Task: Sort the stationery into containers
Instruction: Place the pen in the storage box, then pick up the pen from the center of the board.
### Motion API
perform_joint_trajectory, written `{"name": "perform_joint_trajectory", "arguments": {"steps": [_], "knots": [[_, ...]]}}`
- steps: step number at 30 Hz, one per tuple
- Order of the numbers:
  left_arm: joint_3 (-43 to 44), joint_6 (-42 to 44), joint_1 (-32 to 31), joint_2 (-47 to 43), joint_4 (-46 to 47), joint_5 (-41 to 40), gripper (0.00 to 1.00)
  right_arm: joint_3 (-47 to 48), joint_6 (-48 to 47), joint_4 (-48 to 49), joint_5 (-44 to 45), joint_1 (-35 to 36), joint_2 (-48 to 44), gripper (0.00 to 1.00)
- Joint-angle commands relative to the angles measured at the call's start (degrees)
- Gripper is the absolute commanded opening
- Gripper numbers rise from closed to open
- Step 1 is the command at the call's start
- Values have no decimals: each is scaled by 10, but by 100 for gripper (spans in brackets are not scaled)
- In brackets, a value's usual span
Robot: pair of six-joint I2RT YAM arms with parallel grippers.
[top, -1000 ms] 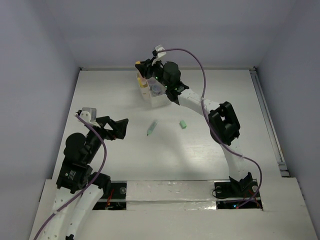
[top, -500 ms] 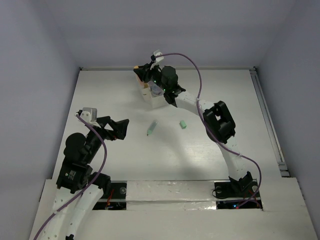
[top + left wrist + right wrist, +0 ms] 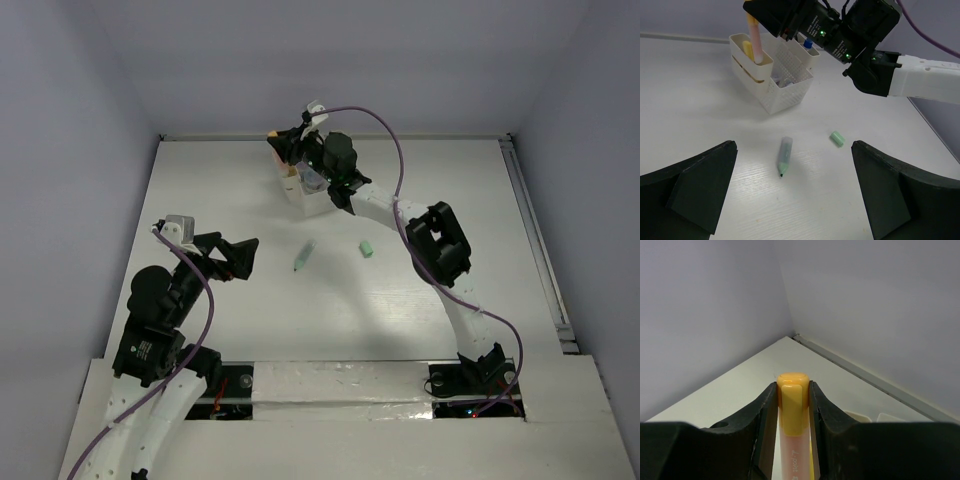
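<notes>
The cream-white organizer (image 3: 312,200) stands at the back middle of the table and also shows in the left wrist view (image 3: 782,95). My right gripper (image 3: 288,148) is over its left end, shut on a pink highlighter with an orange cap (image 3: 792,405). The highlighter stands upright in the end compartment (image 3: 755,42). A yellow item (image 3: 746,48) and a blue-capped bottle (image 3: 808,44) are in the organizer. A light green marker (image 3: 304,255) (image 3: 785,155) and a small green block (image 3: 366,248) (image 3: 837,138) lie on the table. My left gripper (image 3: 240,258) (image 3: 794,150) is open and empty, short of the marker.
The back wall is close behind the organizer, and side walls bound the table. A metal rail (image 3: 535,240) runs along the right edge. The right arm's white forearm (image 3: 925,85) reaches across above the table right of the organizer.
The right gripper has moved down a little over the organizer's end with the highlighter, then stayed still. The left arm, green marker and green block have not moved.
</notes>
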Motion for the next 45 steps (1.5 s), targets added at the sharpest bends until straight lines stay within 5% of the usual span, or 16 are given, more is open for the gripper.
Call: {"name": "perform_joint_trajectory", "arguments": {"steps": [1,8,15,32,35,37,40,45], "knots": [[2,8,4,0,31,8,99,28,-22,28,25,3,-2,0],[2,10,4,0,32,9,99,5,-31,50,35,3,-4,1],[2,10,4,-2,32,10,99,-54,-26,93,23,3,-20,48],[0,10,4,-8,37,16,99,-205,-15,78,37,3,-201,62],[-2,10,4,-10,38,22,99,-265,7,-17,69,3,-272,49],[-3,10,4,-10,41,28,99,-293,23,-78,102,3,-307,22],[-5,10,4,-9,44,39,99,-361,42,-178,162,3,-372,4],[-7,9,4,-10,46,49,99,-391,17,-363,208,3,-435,5]]}}
